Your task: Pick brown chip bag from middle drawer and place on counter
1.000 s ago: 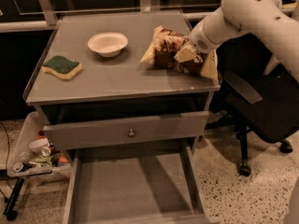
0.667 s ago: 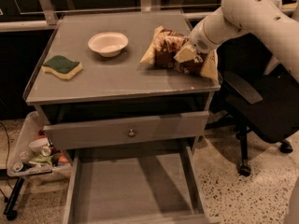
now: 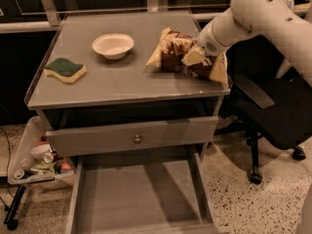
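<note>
The brown chip bag (image 3: 171,52) lies on the counter (image 3: 122,84) near its right front corner, dark brown with pale yellow edges. My gripper (image 3: 195,57) reaches in from the right on a white arm and rests against the bag's right half, covering part of it. The middle drawer (image 3: 136,199) is pulled out at the bottom of the view, and its grey floor holds nothing.
A white bowl (image 3: 113,45) stands at the counter's back middle. A green-and-yellow sponge (image 3: 65,69) lies at its left. A closed drawer front with a round knob (image 3: 137,139) sits above the open drawer. A black office chair (image 3: 273,111) stands to the right, and a cluttered bin (image 3: 36,160) to the left.
</note>
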Motion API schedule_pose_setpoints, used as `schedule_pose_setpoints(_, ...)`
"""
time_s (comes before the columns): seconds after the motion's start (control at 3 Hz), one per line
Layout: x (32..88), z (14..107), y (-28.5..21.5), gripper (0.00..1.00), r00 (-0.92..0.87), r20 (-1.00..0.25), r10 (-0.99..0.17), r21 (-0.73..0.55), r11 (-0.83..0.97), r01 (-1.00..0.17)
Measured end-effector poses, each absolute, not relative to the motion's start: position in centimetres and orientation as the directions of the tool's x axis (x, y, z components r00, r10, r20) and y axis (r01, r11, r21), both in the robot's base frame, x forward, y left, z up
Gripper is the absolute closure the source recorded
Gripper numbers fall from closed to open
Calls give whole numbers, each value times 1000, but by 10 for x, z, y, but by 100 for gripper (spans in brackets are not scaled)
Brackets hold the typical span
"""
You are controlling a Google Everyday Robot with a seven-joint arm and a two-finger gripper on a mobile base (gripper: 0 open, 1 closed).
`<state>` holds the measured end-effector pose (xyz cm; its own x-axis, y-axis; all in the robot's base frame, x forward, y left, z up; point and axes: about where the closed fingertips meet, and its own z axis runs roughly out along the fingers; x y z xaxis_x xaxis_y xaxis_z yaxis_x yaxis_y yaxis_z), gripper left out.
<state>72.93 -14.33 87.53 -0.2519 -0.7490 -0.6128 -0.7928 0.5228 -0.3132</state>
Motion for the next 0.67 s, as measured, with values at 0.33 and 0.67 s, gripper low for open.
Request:
schedule_pose_setpoints(0.33, 729, 875, -143, 12, -252, -613, -749, -313, 523, -793)
schedule_pose_setpoints(0.67, 729, 875, -143, 0, -252, -613, -749, -313, 523, -793)
